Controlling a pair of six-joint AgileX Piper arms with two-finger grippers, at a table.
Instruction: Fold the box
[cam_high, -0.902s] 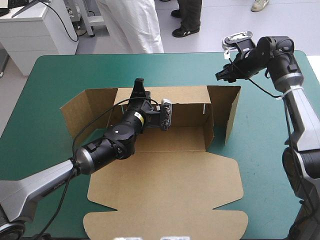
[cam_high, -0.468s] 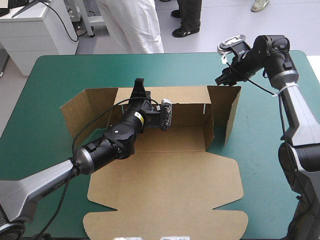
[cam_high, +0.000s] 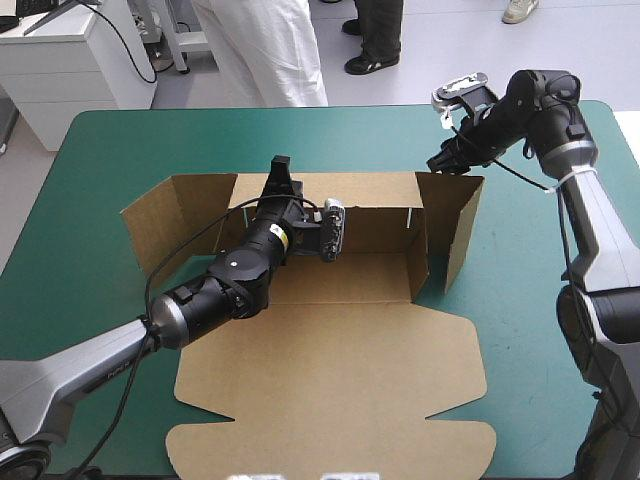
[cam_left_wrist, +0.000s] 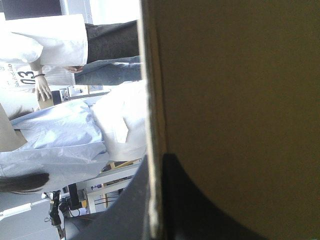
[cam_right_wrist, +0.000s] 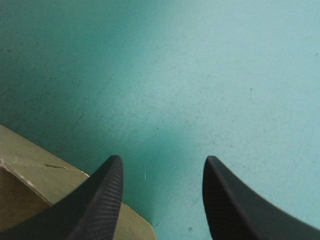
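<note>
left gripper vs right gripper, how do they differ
The left black fin-fingered gripper is shut on the back wall of the brown board box; the right gripper is open, holding nothing. The left reaches in over the box's floor; the right is at its right rear corner. Both are at the box's far side.

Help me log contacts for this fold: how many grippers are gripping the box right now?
1. The left gripper is shut on the back wall of the box. The right gripper is open by the far corner of the raised right flap and grips nothing.
</note>
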